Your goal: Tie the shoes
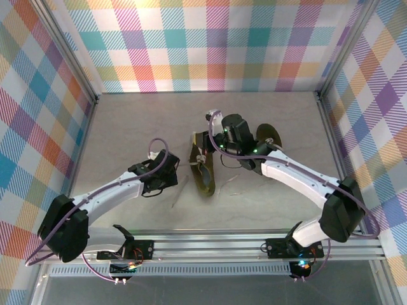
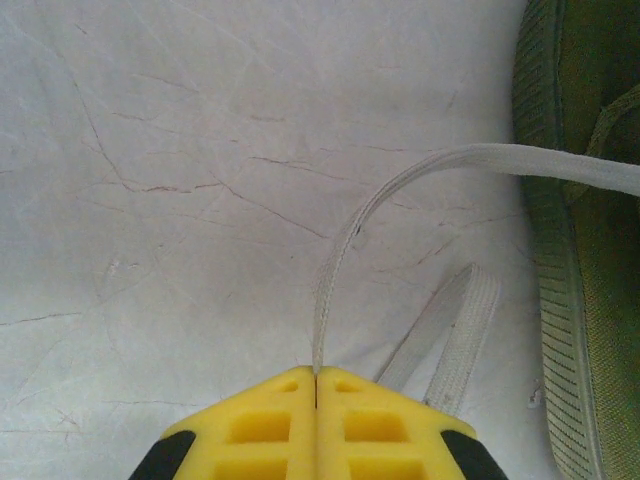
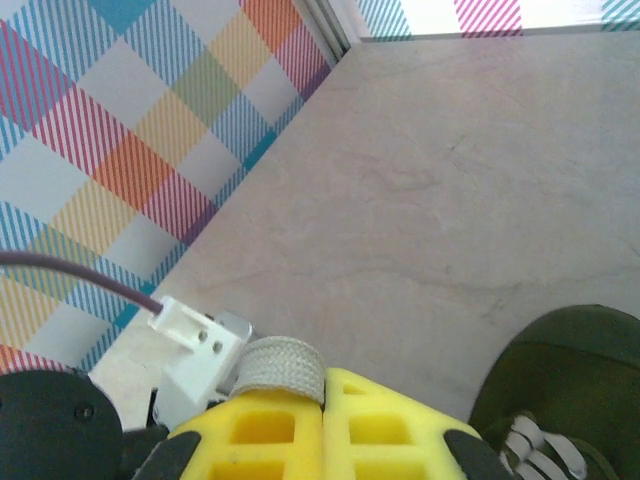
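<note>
The left hand (image 2: 316, 388) is clenched. Its yellow fingers (image 2: 250, 425) press together on the end of a pale lace (image 2: 345, 240). From the tips the lace rises, bends in an arc and runs to the olive shoe (image 2: 590, 260) at the right edge of this view. A second strand (image 2: 462, 335) lies flat on the surface (image 2: 150, 200), just beside the fingers.

The right hand (image 3: 325, 388) is clenched too, with a folded piece of lace (image 3: 284, 366) pinched at its tips. A shoe toe (image 3: 570, 385) with pale lacing shows near it; I cannot tell which shoe of the pair it is.

From above, the olive shoe (image 1: 205, 173) lies between the two arms, and the other shoe (image 1: 272, 135) is partly under the right arm.

I think the main risk is the grip. The lace is thin and held only at the very tips, so a quick pull may let it slide out. A strong pull may also drag the light shoe across the surface instead of tightening anything. The loose second strand may be caught by mistake, and the two arms work close together, so they could touch when they cross.
</note>
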